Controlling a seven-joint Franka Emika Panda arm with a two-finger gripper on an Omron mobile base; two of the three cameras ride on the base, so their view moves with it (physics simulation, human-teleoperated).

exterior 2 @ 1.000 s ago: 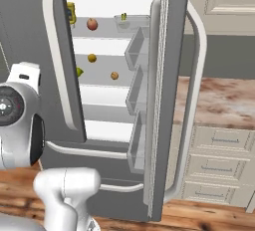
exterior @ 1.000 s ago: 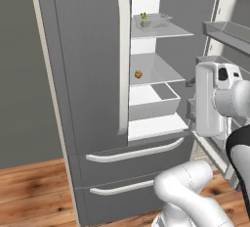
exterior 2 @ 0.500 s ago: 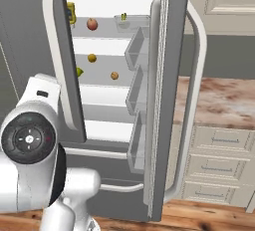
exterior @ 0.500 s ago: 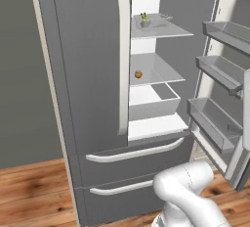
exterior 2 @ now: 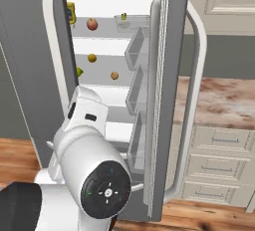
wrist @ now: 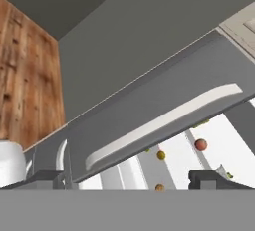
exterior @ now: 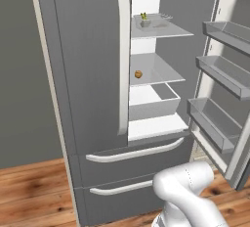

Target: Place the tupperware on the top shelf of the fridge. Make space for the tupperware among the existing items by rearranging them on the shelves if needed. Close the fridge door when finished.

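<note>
The fridge has its left door shut and its right door swung open. On the top shelf sits the tupperware, a small translucent tub showing green, also visible in the right base view as the tupperware. To its left on that shelf lies the red-orange fruit. The tan-brown item rests on a lower shelf. My gripper is open and empty, well short of the fridge, facing the shut door's handle. The fruit shows past it.
Three grey door racks hang on the open door. A grey drawer sits under the lower shelves. Other small yellow and orange items lie on the shelves. A counter with drawers stands to the right. My arm fills the foreground.
My arm has swung to the right, out of the left base view's right edge and large in the right base view. The fridge items have not moved.
</note>
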